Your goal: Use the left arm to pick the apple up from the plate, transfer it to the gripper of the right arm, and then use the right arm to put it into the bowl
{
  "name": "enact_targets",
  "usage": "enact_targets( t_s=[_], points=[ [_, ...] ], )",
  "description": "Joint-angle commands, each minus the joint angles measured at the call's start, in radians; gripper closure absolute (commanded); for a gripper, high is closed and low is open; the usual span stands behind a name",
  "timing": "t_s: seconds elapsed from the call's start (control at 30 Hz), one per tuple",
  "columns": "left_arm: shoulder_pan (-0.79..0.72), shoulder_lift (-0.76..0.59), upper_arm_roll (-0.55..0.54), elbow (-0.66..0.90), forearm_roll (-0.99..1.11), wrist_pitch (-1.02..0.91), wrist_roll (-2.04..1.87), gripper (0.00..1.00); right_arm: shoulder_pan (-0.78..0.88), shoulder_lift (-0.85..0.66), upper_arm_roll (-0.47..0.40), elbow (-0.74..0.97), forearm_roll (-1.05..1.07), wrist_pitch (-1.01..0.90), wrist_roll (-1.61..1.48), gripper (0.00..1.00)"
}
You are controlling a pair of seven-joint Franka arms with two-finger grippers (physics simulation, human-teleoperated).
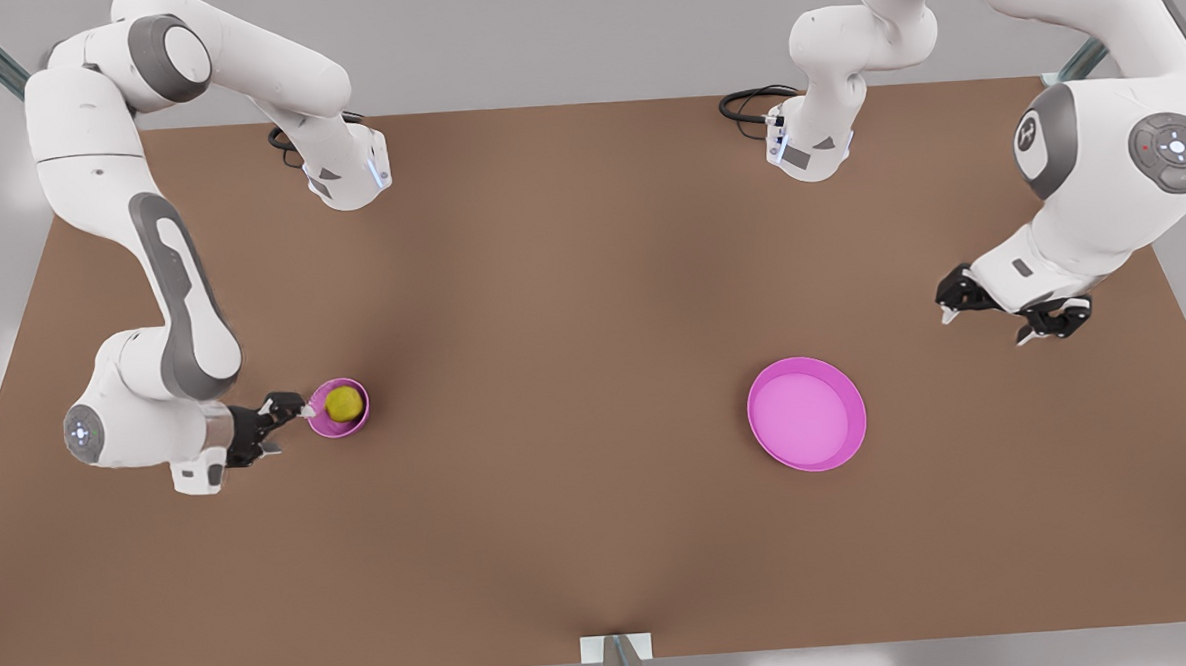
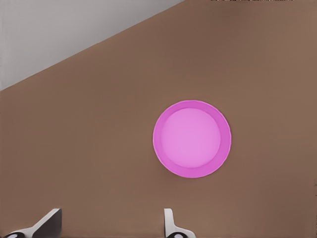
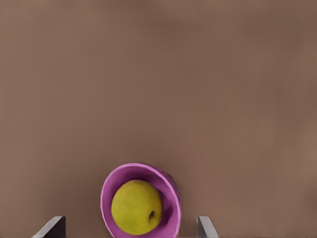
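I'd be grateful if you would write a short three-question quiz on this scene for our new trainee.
1. Fill in: the left claw, over the table beyond the plate, has its fingers ____.
2. Which claw is beside the bowl? A: left claw. B: right claw. C: neither.
3. True or false: the apple lies on the plate.

Key: 1 open; 2 B; 3 false, it sits in the bowl.
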Motion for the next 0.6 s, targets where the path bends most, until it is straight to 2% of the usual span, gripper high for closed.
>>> enact_targets(
  t_s=[0.0,0.03,0.07,0.17,0.2,0.23,0.27,0.3,0.4,0.43,0.47,0.57],
  points=[
    [0.007,-0.002,0.000,0.001,-0.002,-0.003,-0.330,0.00,0.050,-0.016,0.003,0.146,-0.076,-0.232,0.298,0.00],
    [0.024,-0.020,0.002,-0.003,-0.034,-0.011,-0.315,0.00,0.126,-0.071,0.003,0.239,-0.168,-0.286,0.441,0.00],
    [0.047,-0.058,0.004,-0.002,-0.057,-0.067,-0.263,0.00,0.153,-0.167,0.003,0.242,-0.192,-0.319,0.514,0.00],
    [0.047,-0.063,0.004,0.006,-0.048,-0.064,-0.260,0.00,0.118,-0.301,0.030,0.225,-0.183,-0.359,0.611,0.00],
    [0.043,-0.060,0.004,0.014,-0.048,-0.064,-0.257,0.00,0.126,-0.383,-0.012,0.149,-0.169,-0.358,0.613,0.00],
    [0.041,-0.060,0.004,0.014,-0.048,-0.066,-0.257,0.00,0.274,-0.461,-0.214,0.095,-0.132,-0.346,0.634,0.00],
    [0.041,-0.057,0.004,0.014,-0.048,-0.066,-0.257,0.00,0.579,-0.485,-0.548,0.088,-0.126,-0.365,0.720,0.00],
    [0.040,-0.052,0.002,0.014,-0.047,-0.067,-0.258,0.00,0.637,-0.473,-0.612,0.087,-0.126,-0.367,0.726,0.00],
    [0.040,-0.052,0.002,0.014,-0.047,-0.067,-0.258,0.00,0.623,-0.453,-0.615,0.092,-0.109,-0.359,0.713,0.00],
    [0.041,-0.048,0.002,0.015,-0.045,-0.067,-0.260,0.00,0.540,-0.441,-0.544,0.091,-0.086,-0.356,0.713,0.00],
    [0.040,-0.043,0.002,0.024,-0.045,-0.067,-0.260,0.00,0.520,-0.438,-0.512,0.095,-0.086,-0.356,0.713,0.00],
    [0.038,-0.012,0.000,0.041,-0.045,-0.067,-0.260,0.00,0.522,-0.427,-0.513,0.102,-0.087,-0.358,0.711,0.00]
  ],
)
